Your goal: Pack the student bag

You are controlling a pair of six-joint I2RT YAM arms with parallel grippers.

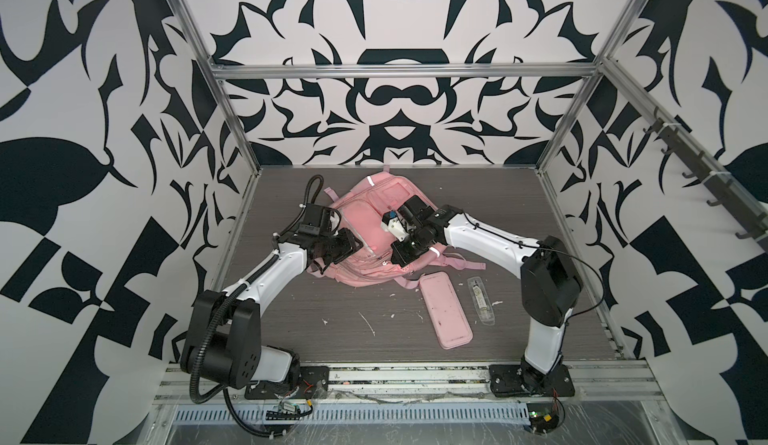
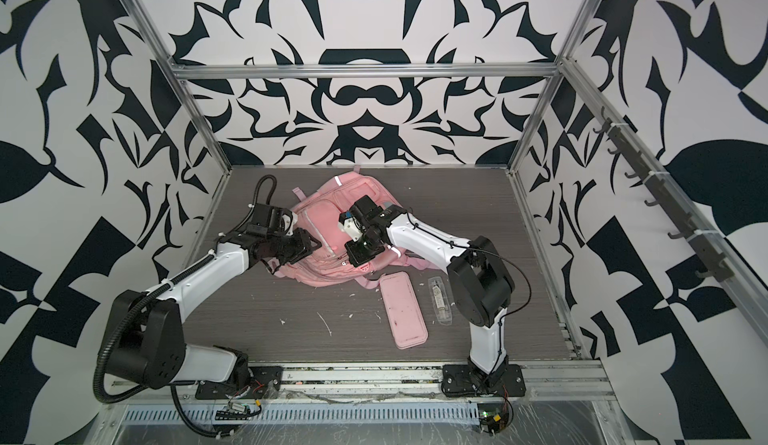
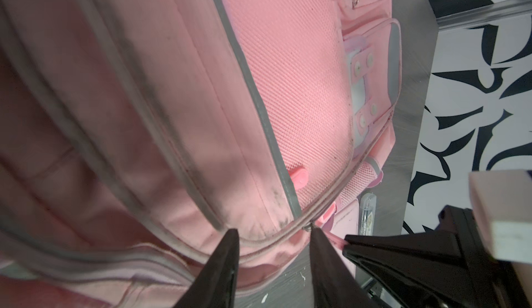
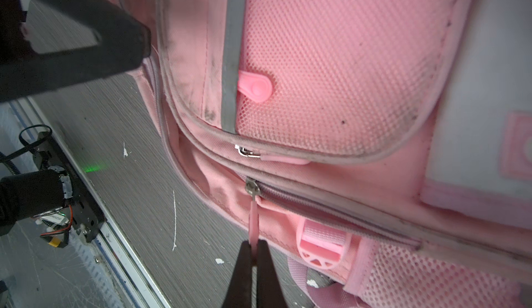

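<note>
Pink fabric student bag (image 1: 361, 231): pink zip pull (image 4: 252, 220) being pinched by right end effector (image 4: 253, 252).
Left end effector (image 3: 275, 234): released.
Pink oblong pencil case (image 1: 445, 314), five o'clock: unpacked.

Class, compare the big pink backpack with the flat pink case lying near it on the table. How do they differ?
The backpack is large and bulging, with zips and silver strips; the case is small, flat and plain. The right claw pinches a zip pull on the backpack; no claw is at the case. Both are pink and lie on the table.
</note>
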